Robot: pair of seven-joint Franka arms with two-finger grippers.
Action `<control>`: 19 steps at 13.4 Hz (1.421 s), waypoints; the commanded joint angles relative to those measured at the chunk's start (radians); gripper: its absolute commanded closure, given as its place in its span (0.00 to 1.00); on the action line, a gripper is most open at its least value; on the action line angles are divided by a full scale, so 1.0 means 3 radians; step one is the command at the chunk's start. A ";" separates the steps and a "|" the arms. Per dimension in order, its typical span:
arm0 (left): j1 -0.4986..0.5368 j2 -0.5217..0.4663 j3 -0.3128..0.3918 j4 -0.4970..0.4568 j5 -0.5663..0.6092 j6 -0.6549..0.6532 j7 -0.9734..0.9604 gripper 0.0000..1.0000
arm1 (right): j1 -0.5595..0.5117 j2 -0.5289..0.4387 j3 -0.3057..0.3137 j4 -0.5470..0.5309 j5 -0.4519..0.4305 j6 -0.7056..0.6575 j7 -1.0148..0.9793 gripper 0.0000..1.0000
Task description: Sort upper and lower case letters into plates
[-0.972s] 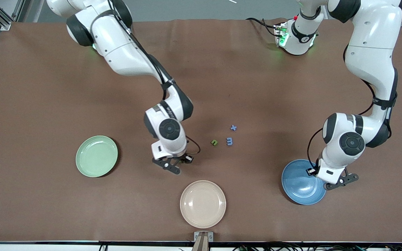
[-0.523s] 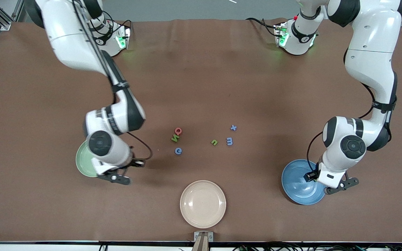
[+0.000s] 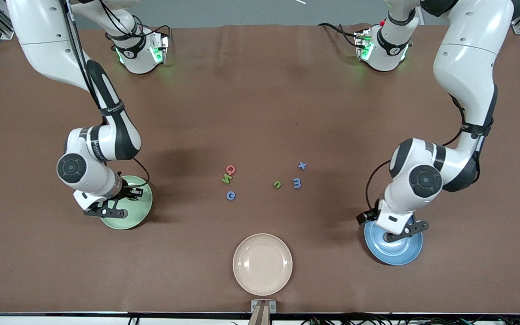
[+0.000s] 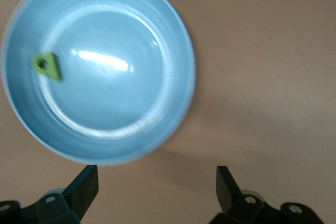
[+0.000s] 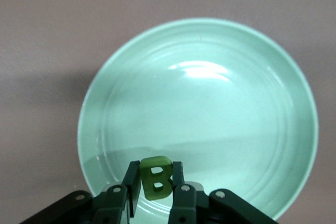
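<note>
My right gripper [image 3: 118,204] hangs over the pale mint green plate [image 3: 139,212], shut on a green capital B [image 5: 156,178]. The wrist view shows that plate [image 5: 210,93] bare under it. My left gripper [image 3: 397,228] is open and empty over the rim of the blue plate [image 3: 400,250] nearest the letters. In the left wrist view the blue plate [image 4: 105,93] holds one small green letter [image 4: 46,67]. Loose letters lie mid-table: red Q [image 3: 230,169], green N [image 3: 226,179], blue c [image 3: 230,195], green n [image 3: 277,184], blue m [image 3: 297,183], blue x [image 3: 302,165].
A beige cream plate [image 3: 262,264] sits empty near the table's front edge, nearer the camera than the letters. Both arm bases stand along the table edge farthest from the camera.
My right arm swung from the middle of the table to over the mint plate, uncovering the Q, N and c. My left gripper shifted over the blue plate toward the table's middle.
</note>
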State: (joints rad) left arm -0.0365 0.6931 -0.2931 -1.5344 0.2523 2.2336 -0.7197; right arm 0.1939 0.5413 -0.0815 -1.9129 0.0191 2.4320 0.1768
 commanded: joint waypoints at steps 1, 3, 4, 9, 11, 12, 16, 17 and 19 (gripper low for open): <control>-0.0113 -0.0020 -0.0183 -0.0111 -0.0013 -0.0062 -0.0274 0.02 | -0.0053 -0.0127 0.0057 -0.0235 0.0003 0.0131 -0.0047 0.20; -0.0373 0.0011 -0.0184 -0.0116 -0.0013 -0.0041 -0.0459 0.03 | -0.0053 -0.0148 0.0062 -0.0195 0.0003 0.0085 -0.0027 0.00; -0.0486 0.0052 -0.0184 -0.0106 -0.0008 -0.0026 -0.0540 0.06 | -0.0028 -0.0153 0.0067 -0.0108 0.0003 0.0029 -0.0002 0.00; -0.0768 0.0261 -0.0179 -0.0116 0.0018 0.0286 -0.0587 0.29 | 0.0518 0.0056 0.0082 0.0581 0.0008 -0.0299 0.1131 0.00; -0.0788 0.0328 -0.0179 -0.0121 0.0023 0.0296 -0.0582 0.32 | 0.0769 0.0321 0.0082 0.0929 0.0013 -0.0304 0.1653 0.00; -0.0814 0.0358 -0.0179 -0.0116 0.0028 0.0311 -0.0587 0.35 | 0.0871 0.0444 0.0082 0.1062 0.0008 -0.0299 0.1908 0.00; -0.0870 0.0400 -0.0179 -0.0121 0.0023 0.0388 -0.0587 0.36 | 0.1224 0.0946 0.0082 0.1600 -0.0018 -0.0299 0.2575 0.05; -0.0891 0.0410 -0.0179 -0.0121 0.0023 0.0388 -0.0587 0.37 | 0.1296 0.1033 0.0082 0.1661 -0.0023 -0.0279 0.2637 0.11; -0.0901 0.0405 -0.0179 -0.0167 0.0023 0.0393 -0.0587 0.40 | 0.1373 0.1146 0.0082 0.1738 -0.0028 -0.0263 0.2805 0.15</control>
State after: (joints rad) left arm -0.2984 0.8169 -0.3508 -1.5735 0.2524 2.3433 -0.8892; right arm 0.5872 0.8432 -0.0492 -1.4449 0.0189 2.3576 0.9636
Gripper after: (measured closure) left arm 0.383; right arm 0.110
